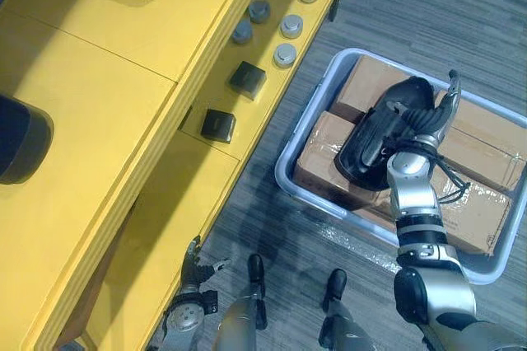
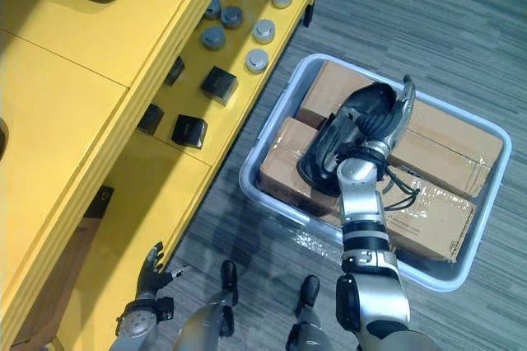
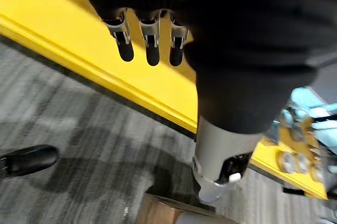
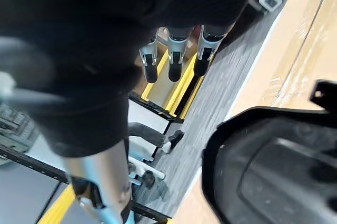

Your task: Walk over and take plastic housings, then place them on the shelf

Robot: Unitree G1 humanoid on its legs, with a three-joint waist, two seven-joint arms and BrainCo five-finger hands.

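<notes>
**Housing in the bin, both hands open**

The yellow shelf [image 1: 99,120] runs down the left. The left hand [image 1: 196,264] hangs low beside its lower edge, fingers [image 3: 152,50] straight and apart, holding nothing. Four black blocks [image 1: 246,79] and some grey discs [image 1: 285,55] sit on the lower level. Right of the shelf, on the floor, is a grey bin [image 1: 288,161] packed with boxes [image 1: 486,161]. The black housing [image 1: 370,145] lies on top of those. The right hand [image 1: 440,112] is right over it, fingers [image 4: 176,61] straight, not wrapped round it.
</notes>
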